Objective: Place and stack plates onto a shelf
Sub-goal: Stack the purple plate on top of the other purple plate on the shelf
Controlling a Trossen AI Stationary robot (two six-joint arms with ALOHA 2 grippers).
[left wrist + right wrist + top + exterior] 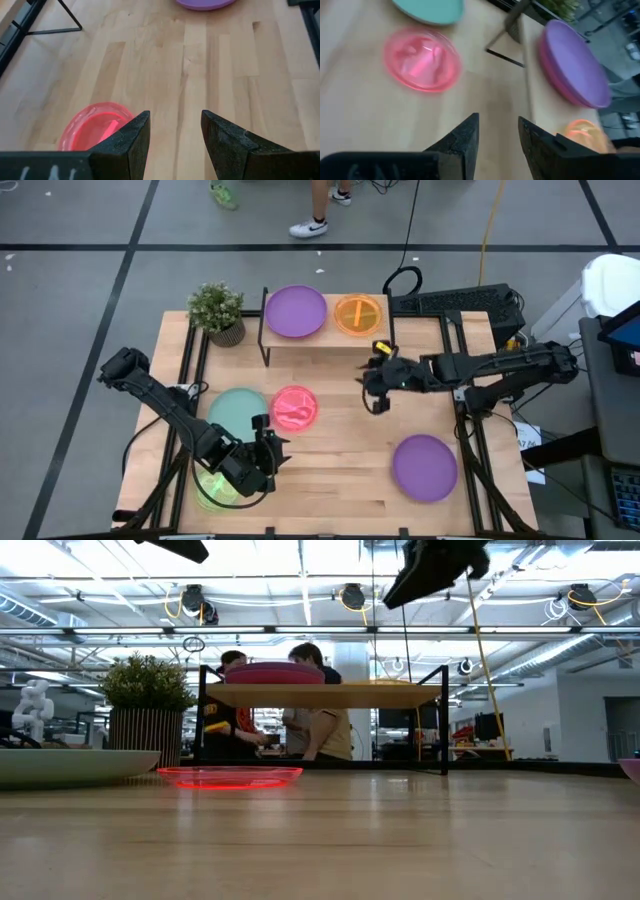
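Plates: a purple plate [295, 311] and an orange plate [359, 314] lie side by side on the shelf [327, 338], with the right gripper [375, 393] empty, fingers apart, just before it, and the left gripper [270, 450] likewise parted near the pink plate [294, 407].

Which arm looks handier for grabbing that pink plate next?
Probably the left. Its open gripper hangs just beside the pink plate. The right gripper, also open and empty, sits farther off, near the shelf.

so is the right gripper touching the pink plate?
Apart. In the high view the right gripper sits clear of the pink plate, with bare table between them; nothing shows between its open fingers in the right wrist view.
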